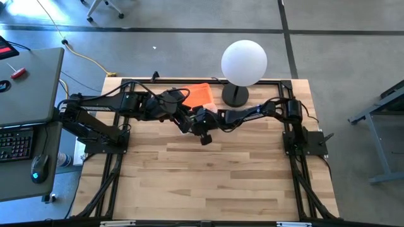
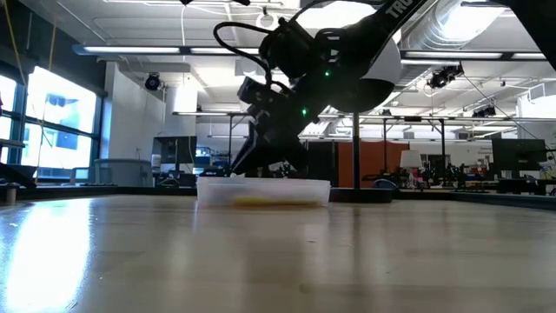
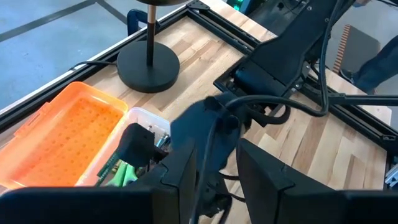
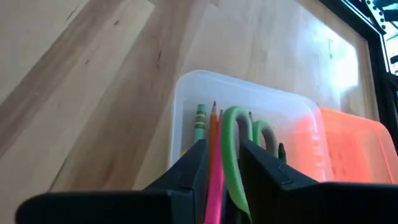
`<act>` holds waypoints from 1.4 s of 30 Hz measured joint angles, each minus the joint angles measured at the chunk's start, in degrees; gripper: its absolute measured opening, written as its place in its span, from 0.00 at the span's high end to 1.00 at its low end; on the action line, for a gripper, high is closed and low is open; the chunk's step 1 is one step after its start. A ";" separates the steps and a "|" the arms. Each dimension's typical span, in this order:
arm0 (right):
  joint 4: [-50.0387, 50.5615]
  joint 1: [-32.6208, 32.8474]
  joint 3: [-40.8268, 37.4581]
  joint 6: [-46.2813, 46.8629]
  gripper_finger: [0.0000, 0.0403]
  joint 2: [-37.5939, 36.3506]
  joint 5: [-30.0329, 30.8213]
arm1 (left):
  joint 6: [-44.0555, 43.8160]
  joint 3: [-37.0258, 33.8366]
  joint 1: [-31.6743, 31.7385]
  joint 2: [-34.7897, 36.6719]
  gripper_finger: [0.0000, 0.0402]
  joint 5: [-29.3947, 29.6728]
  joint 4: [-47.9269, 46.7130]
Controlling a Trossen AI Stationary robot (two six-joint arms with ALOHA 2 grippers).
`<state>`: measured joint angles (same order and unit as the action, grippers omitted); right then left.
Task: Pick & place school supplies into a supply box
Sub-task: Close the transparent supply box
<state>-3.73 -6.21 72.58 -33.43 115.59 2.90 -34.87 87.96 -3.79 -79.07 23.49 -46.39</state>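
Note:
The supply box is a clear tray (image 4: 249,118) with its orange lid (image 4: 348,146) lying open beside it, at the table's far middle (image 1: 197,96). In the tray lie pencils (image 4: 200,118), a pink marker (image 4: 216,180) and green-handled scissors (image 4: 231,134). My right gripper (image 4: 225,163) is low over the tray's near end, slanting down, open, with the marker and one scissors handle showing between its fingers. My left gripper (image 3: 224,183) hangs open higher up, behind the right one (image 3: 142,148), holding nothing. My right gripper has the pink marker (image 4: 214,186) and the green scissors handle loop (image 4: 235,180) in the gap between its fingers, which slant down into the tray. I cannot tell whether either finger touches them.
A white globe lamp (image 1: 243,62) stands on a dark round base (image 1: 235,96) just right of the box. Black frame rails (image 1: 297,157) run along the table's sides. The near half of the wooden tabletop (image 1: 208,183) is bare wood. A desk with a keyboard (image 1: 16,142) stands off to the left.

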 joint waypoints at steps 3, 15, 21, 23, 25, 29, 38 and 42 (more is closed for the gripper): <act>0.19 1.25 0.00 0.02 0.80 0.00 1.32 | 0.00 0.00 0.00 0.00 0.64 0.00 0.00; 10.56 7.28 0.20 5.50 0.82 -0.18 9.05 | 0.55 0.00 0.07 0.00 0.64 8.49 3.68; 12.62 8.30 0.21 10.32 0.82 -0.20 7.67 | 0.33 0.00 0.02 0.00 0.64 7.61 4.31; 13.63 9.21 0.09 10.25 0.82 -0.17 7.89 | 0.31 0.00 0.02 0.00 0.64 6.78 4.28; 14.30 10.41 0.05 8.69 0.82 -0.11 9.16 | 0.61 0.00 0.02 0.00 0.64 6.74 4.31; 14.32 12.63 -0.02 4.41 0.82 -0.02 14.01 | 1.03 0.00 0.04 0.00 0.64 6.97 4.33; 15.82 12.42 -0.04 0.54 0.83 0.02 13.04 | 1.16 0.00 0.04 0.00 0.64 7.10 4.37; 17.52 11.75 0.00 1.78 0.89 0.02 10.86 | 1.16 0.00 0.04 0.00 0.64 7.13 4.37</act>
<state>13.79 5.54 72.58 -31.65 115.61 13.75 -33.71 87.96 -3.75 -79.07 30.61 -42.02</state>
